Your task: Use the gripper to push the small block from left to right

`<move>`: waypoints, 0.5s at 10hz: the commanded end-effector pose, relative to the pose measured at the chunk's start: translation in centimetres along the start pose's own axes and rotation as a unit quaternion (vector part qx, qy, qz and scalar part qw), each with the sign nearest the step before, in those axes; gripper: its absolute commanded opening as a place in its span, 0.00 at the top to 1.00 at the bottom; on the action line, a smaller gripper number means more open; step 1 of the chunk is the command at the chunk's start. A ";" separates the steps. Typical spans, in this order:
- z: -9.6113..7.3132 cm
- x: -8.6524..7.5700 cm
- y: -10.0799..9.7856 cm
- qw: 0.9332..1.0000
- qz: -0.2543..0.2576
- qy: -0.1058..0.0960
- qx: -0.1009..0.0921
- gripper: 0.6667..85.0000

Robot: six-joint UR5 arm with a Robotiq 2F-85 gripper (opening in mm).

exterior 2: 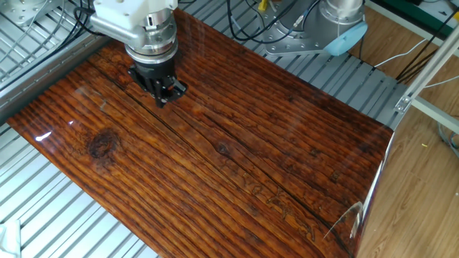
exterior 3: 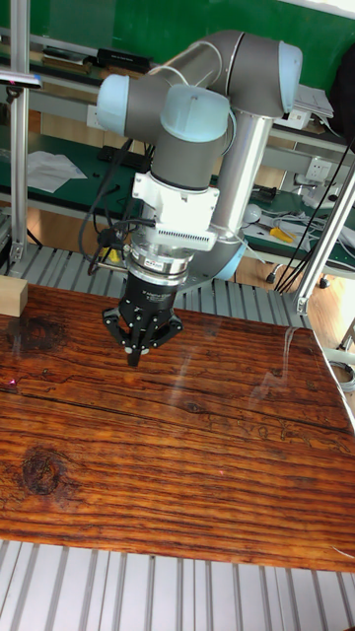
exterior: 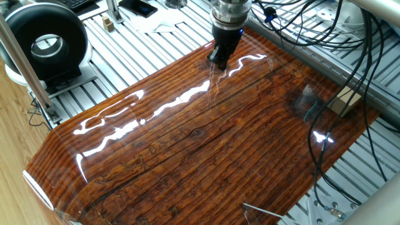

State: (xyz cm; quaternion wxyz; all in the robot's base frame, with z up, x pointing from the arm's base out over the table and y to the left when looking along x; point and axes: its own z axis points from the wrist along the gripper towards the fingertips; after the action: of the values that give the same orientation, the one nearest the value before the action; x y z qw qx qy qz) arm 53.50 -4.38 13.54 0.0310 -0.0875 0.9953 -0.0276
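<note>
Clearly, the gripper (exterior 3: 135,361), jaws pressed together, hovers low over the bench (exterior 3: 197,463), well apart from the small block (exterior 3: 12,296) at its far edge; approaching from the wrong side could knock it off.

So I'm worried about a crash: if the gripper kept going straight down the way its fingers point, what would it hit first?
The glossy wooden board. The gripper points straight down with only the board beneath it; the small block sits off to one side.

Striped reddish-brown tabletop (exterior 2: 272,143), light-tan block (exterior 3: 12,296)
</note>
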 end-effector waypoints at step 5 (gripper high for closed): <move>-0.3 -1.6 2.8 0.998 0.017 -0.031 -0.056 1.00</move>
State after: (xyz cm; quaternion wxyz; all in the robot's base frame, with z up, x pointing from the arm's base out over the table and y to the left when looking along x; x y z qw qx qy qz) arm 53.75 -2.34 13.53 0.0391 -0.0598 0.9974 0.0121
